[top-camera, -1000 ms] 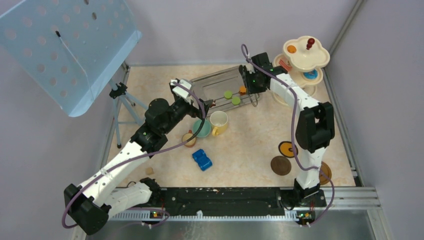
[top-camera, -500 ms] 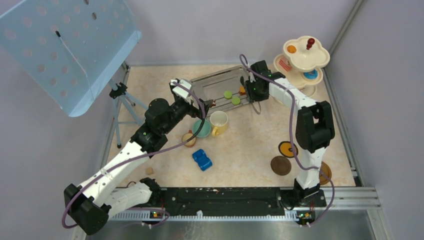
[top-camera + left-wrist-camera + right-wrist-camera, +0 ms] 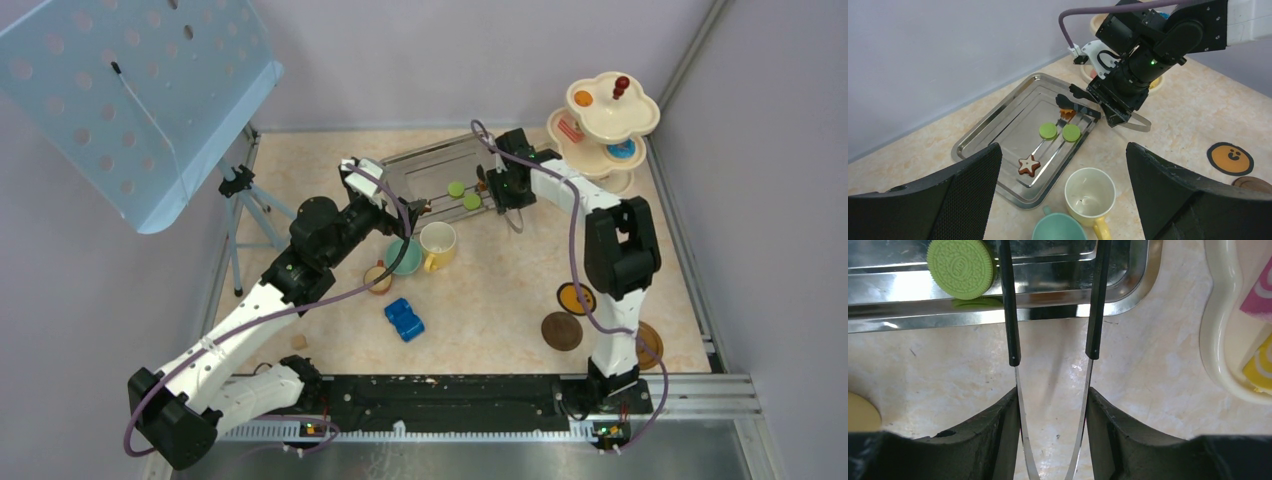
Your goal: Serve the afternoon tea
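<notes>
Two round green biscuits (image 3: 1048,131) lie just beside each other in the steel tray (image 3: 1018,125). A brown-and-white star biscuit (image 3: 1029,164) lies nearer the tray's front edge, an orange piece (image 3: 1066,112) at the tongs' black tips. Right gripper (image 3: 1053,410) clamped on the tongs (image 3: 1010,315). Left gripper (image 3: 1062,150) spread wide, holding nothing. Cream mug (image 3: 1090,175) empty.
</notes>
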Controlling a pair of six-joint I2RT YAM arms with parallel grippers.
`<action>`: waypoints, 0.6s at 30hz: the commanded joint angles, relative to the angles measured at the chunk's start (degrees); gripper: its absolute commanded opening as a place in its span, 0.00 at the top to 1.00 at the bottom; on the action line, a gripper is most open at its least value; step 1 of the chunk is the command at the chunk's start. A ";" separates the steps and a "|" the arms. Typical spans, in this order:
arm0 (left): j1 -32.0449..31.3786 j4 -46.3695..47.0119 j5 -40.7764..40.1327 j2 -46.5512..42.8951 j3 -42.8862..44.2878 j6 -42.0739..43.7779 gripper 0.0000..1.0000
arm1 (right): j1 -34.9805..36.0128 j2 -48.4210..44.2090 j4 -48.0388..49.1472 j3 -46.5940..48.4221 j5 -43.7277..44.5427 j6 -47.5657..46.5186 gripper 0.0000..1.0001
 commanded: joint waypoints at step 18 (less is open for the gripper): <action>-0.22 2.29 0.28 -0.29 0.11 -0.13 0.01 | 4.60 5.85 -2.95 7.03 9.98 -2.36 0.58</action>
